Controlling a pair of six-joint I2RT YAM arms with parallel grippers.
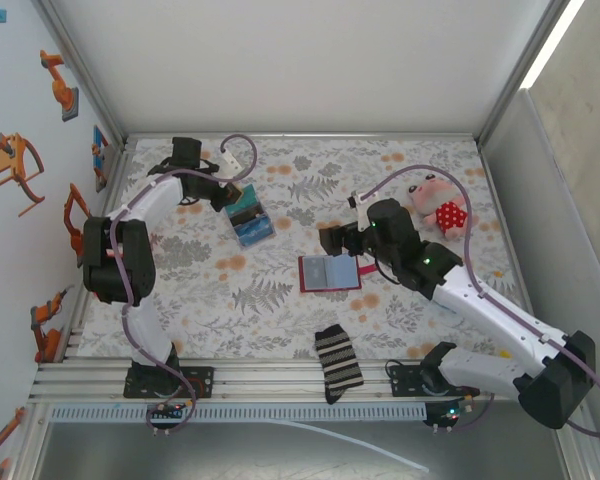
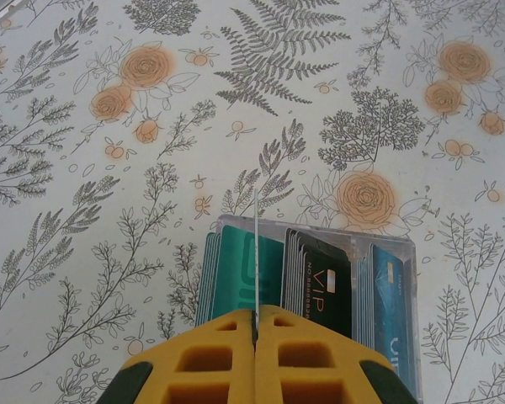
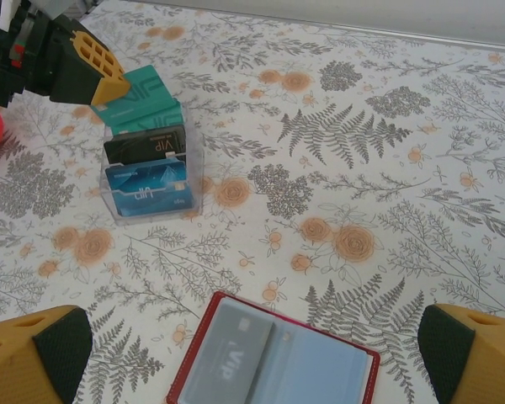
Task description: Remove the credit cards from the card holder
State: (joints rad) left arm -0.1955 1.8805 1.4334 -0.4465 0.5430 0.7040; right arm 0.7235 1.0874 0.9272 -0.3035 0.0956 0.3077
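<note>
holding a teal credit card at the clear card box

the left gripper point(image 3: 109, 84) was clenched on a teal credit card point(image 3: 147, 84), its yellow fingers point(image 2: 320, 358) pressed together with the card between them. in the left wrist view the card point(image 2: 257, 252) showed edge-on as a thin line running out from the closed fingertips. it hung at the far end of a clear plastic box point(image 3: 151, 181), by the row of teal cards there. whether it touched them could not be told. the box also held a black card marked vip point(image 3: 147, 147) and blue cards point(image 3: 147, 194) standing in rows.

the card holder point(image 1: 330, 272) lay open and flat on the floral tabletop point(image 1: 410, 160), near the middle and well apart from the box point(image 1: 248, 222). its red border framed blue-grey pockets facing up. in the right wrist view a pale card marked vip point(image 3: 231, 358) sat inside the left pocket of the holder point(image 3: 320, 374).

the right gripper point(image 1: 332, 242) was spread wide and held nothing. its yellow fingers point(image 3: 34, 349) hovered high above the card holder, near its far edge.

a black-and-white striped sock point(image 1: 338, 362) lay at the near edge of the tabletop, and a pink plush toy point(image 1: 435, 200) sat beyond the right arm.
</note>
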